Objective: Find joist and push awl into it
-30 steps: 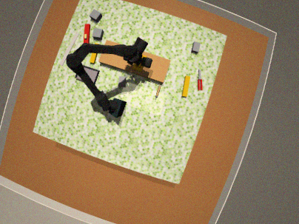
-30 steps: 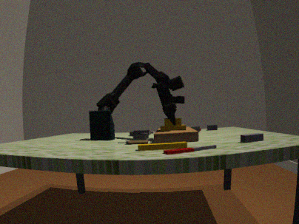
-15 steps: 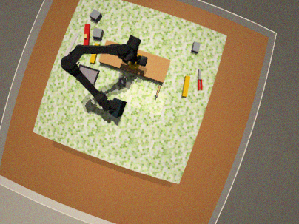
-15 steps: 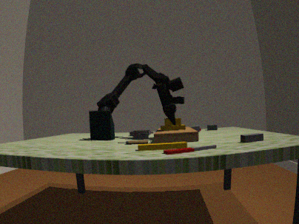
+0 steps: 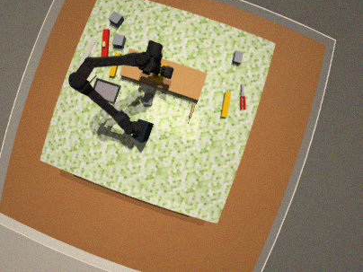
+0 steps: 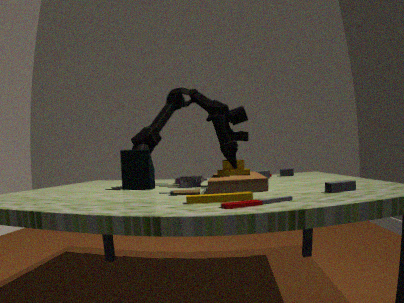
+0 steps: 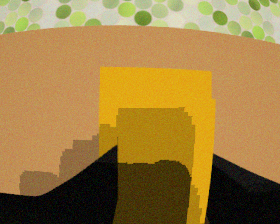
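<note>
yellow stud finder [image 6: 233, 171] [image 7: 157, 90] sits clamped in the tool [image 6: 234, 167] [image 7: 156, 152], over the wooden panel [image 5: 189, 80] [image 6: 240, 184] [image 7: 45, 100].

Stud finder [image 5: 157, 77] [image 6: 242, 171] [image 7: 155, 85]: yellow, stepped block, gripped in the pincer [image 5: 155, 74] [image 6: 233, 166] [image 7: 156, 152], upright over the panel, seemingly on its face. Floor panel [image 5: 189, 80] [image 6: 240, 184] [image 7: 40, 90]: tan, oblong, flat on desk [image 5: 180, 161] [image 6: 125, 206]. Awl [image 5: 191, 110] [image 6: 185, 192]: tan handle, thin dark shank, lying near one panel corner. Tray [image 5: 107, 91]: grey, dark-rimmed, near the panel's opposite end, stud finder outside it.
</note>
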### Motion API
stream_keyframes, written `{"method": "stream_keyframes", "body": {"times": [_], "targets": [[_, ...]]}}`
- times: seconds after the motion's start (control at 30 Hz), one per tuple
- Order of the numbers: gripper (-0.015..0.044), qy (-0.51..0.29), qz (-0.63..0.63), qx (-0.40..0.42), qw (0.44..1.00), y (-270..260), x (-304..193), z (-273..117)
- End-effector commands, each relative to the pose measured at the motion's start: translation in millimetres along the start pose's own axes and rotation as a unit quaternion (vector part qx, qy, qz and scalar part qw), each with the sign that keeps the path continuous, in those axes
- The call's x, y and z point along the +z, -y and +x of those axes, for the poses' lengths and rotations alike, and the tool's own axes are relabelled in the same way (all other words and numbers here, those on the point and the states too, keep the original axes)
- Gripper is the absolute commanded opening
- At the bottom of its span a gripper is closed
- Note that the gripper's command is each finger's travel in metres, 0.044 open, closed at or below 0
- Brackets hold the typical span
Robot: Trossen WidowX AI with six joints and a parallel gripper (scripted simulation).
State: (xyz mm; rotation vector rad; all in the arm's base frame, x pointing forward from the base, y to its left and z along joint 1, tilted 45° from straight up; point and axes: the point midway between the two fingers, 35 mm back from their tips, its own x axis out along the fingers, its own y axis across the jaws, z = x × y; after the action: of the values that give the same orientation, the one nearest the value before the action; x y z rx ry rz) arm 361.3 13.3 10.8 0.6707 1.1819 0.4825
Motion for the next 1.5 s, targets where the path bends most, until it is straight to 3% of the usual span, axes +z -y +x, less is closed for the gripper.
{"method": "stream_keyframes", "body": {"times": [0.0,1.47], "targets": [[0.0,0.0,-0.001,0.001,1.0,-11.4,-1.2,0.1],[0.0,0.0,-0.001,0.004,1.0,-107.7,-0.9,-0.4]]}}
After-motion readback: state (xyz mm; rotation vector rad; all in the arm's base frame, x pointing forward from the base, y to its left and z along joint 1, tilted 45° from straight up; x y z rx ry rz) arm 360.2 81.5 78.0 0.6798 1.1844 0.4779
